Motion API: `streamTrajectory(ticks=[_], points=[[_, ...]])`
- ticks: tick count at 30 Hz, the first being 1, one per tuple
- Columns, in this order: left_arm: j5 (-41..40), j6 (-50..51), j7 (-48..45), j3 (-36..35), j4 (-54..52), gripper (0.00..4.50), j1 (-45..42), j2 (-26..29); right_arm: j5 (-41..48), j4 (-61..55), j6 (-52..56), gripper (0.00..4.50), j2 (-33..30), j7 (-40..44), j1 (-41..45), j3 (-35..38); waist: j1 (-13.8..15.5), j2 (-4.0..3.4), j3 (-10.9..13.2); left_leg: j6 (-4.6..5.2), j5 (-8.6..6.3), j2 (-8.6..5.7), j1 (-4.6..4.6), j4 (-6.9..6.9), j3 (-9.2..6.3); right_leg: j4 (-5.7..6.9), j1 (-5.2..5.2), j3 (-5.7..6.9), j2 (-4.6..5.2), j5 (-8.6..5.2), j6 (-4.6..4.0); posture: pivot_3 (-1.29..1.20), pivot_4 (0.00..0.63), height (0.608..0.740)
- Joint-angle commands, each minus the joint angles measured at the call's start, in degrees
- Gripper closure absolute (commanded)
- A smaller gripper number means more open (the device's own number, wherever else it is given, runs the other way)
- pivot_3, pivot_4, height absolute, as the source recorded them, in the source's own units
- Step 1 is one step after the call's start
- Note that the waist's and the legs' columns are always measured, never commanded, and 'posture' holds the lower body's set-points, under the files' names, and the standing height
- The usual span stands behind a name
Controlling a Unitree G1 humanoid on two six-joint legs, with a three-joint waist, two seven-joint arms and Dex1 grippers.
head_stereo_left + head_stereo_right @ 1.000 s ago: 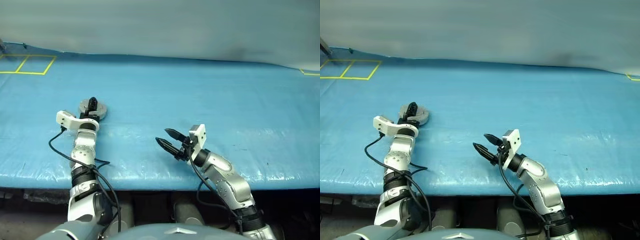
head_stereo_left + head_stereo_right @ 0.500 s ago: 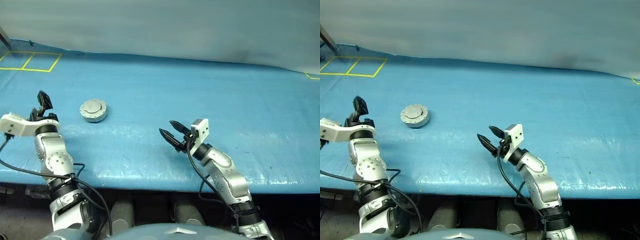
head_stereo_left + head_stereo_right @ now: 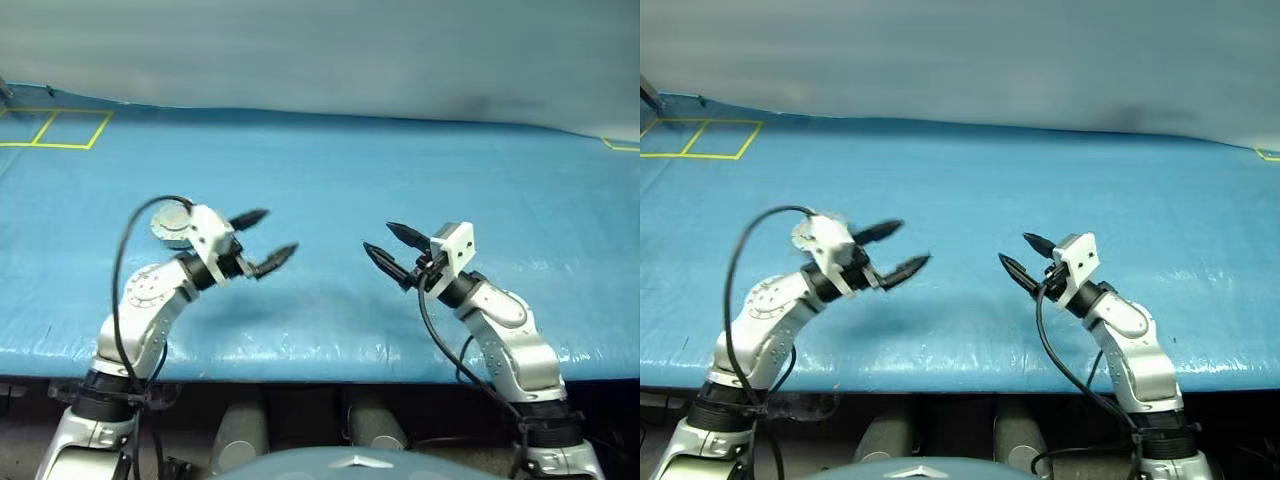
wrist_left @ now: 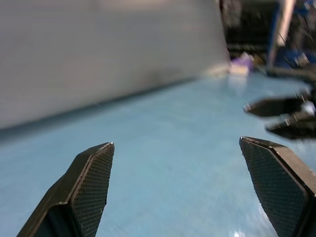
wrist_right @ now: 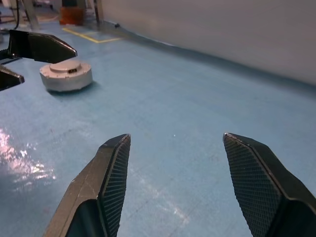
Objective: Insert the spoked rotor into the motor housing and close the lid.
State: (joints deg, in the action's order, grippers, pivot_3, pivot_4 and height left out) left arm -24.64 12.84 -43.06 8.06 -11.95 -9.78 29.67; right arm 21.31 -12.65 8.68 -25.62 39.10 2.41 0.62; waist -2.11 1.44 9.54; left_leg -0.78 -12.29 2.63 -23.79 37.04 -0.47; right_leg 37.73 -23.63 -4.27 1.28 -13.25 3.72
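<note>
The motor housing (image 5: pixel 65 75) is a squat round silver can on the blue table, with the lid (image 5: pixel 65 66) lying flat on its top. In the left eye view the motor housing (image 3: pixel 167 223) peeks out behind my left wrist. The spoked rotor is hidden or out of view. My left gripper (image 3: pixel 272 234) hovers open and empty just right of the housing, pointing level toward my right gripper (image 3: pixel 380 238). That one is open and empty too, facing back at it across a gap. The left wrist view shows my left gripper (image 4: pixel 176 143) and the right one's fingers (image 4: pixel 276 105).
The blue table cover (image 3: pixel 330 170) runs back to a grey wall. Yellow tape squares (image 3: pixel 60 128) mark the far left corner, and a bit of yellow tape (image 3: pixel 620 147) the far right. A black cable (image 3: pixel 125 250) arches over my left arm.
My left gripper lifted off the housing, swung out to the left, then came back across to point right. My right gripper moved right and rose a little. Both stayed open.
</note>
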Motion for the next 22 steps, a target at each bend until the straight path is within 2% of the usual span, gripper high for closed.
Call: streamTrajectory(ticks=[1, 5, 6, 22], points=[[3.06, -2.49, -3.38, 2.12, 0.79, 0.03, -0.35, 0.15, -0.26, -3.00, 0.08, 1.18, -1.50, 1.44, -1.49, 0.08, 0.04, -0.02, 0.01, 0.00, 0.00, 0.00, -0.01, 0.00, 0.00, 0.01, -0.02, 0.00, 0.00, -0.01, -0.01, 0.00, 0.150, 0.740], [5.51, -3.67, -6.11, 4.28, 2.99, 0.00, -0.07, -0.40, -1.79, -2.48, 0.42, 0.12, -2.18, 1.92, -2.87, -1.16, 0.07, -0.02, 0.01, 0.00, 0.00, 0.02, 0.01, 0.03, 0.03, 0.02, -0.01, -0.01, 0.01, -0.02, 0.00, 0.00, 0.150, 0.740], [6.15, -3.94, -6.24, 4.42, 3.42, 0.00, -0.19, -0.49, -2.18, -2.37, 0.05, 0.05, -1.83, 1.41, -2.82, -1.12, 0.05, -0.02, 0.01, 0.00, 0.00, 0.02, 0.01, 0.05, 0.02, 0.02, 0.00, 0.00, 0.01, -0.02, 0.00, 0.00, 0.150, 0.740], [8.07, -6.82, -3.78, 2.08, 6.22, 0.00, -2.98, -5.89, -7.78, -0.49, 0.09, 0.05, -1.12, -0.69, -0.32, -3.29, 0.44, -0.02, 0.01, 0.01, 0.00, 0.00, -0.01, 0.05, 0.05, 0.02, -0.01, 0.00, 0.04, 0.00, 0.03, 0.00, 0.150, 0.740]])
